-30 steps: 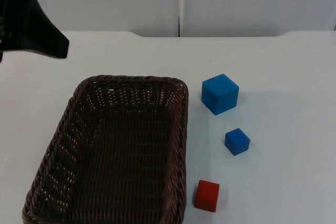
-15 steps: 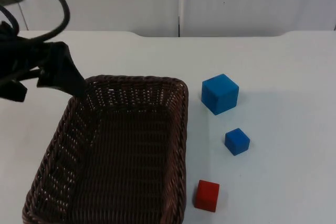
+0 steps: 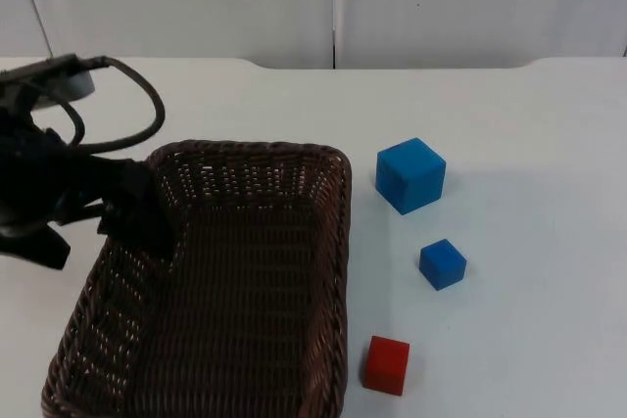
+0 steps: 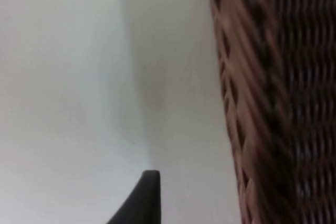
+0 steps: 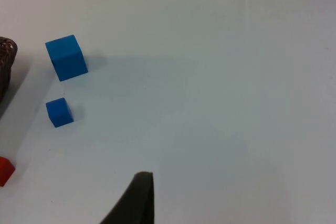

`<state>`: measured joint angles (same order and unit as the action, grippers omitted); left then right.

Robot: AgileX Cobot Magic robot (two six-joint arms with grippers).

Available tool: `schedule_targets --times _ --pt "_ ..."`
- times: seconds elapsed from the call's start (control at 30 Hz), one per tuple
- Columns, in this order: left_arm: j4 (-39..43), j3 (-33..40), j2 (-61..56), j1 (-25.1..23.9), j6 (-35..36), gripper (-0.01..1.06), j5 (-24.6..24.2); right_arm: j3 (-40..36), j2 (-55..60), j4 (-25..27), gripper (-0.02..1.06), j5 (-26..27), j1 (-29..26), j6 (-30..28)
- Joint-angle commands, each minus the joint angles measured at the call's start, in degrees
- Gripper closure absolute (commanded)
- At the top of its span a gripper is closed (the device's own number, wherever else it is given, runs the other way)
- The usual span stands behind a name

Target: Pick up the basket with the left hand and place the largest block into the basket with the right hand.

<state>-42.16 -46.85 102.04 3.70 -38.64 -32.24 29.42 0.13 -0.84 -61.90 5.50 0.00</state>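
Basket (image 3: 211,281) is sitting on the desk (image 3: 529,144), with the left pincer (image 3: 137,217) hanging at its left rim; its fingers are released. Largest block (image 3: 410,175) is lying just right of the basket. Judging by this, the basket pickup is underway; next calls for a firm rim grip. The right arm is waiting.

I see the basket (image 3: 225,281) lower left; three blocks (image 3: 410,175) (image 3: 443,263) (image 3: 387,365) line up right of it.
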Motion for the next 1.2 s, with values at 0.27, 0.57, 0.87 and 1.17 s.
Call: schedule_targets --times 0.27,0.57,0.87,1.17 --pt "-0.9 -0.2 4.6 3.1 -0.1 0.00 1.2 0.1 -0.1 0.0 -0.01 0.1 -0.2 0.0" --pt "-2.4 -0.2 8.0 3.1 -0.1 0.00 2.9 0.1 -0.1 0.0 -0.01 0.1 -0.2 0.0" --pt "-2.6 -0.2 8.0 3.1 -0.1 0.21 3.6 0.1 -0.1 -0.1 -0.01 0.1 -0.2 0.0" --pt "-4.3 -0.2 8.1 3.1 -0.1 0.69 2.6 0.1 -0.1 -0.1 -0.01 0.1 -0.2 0.0"
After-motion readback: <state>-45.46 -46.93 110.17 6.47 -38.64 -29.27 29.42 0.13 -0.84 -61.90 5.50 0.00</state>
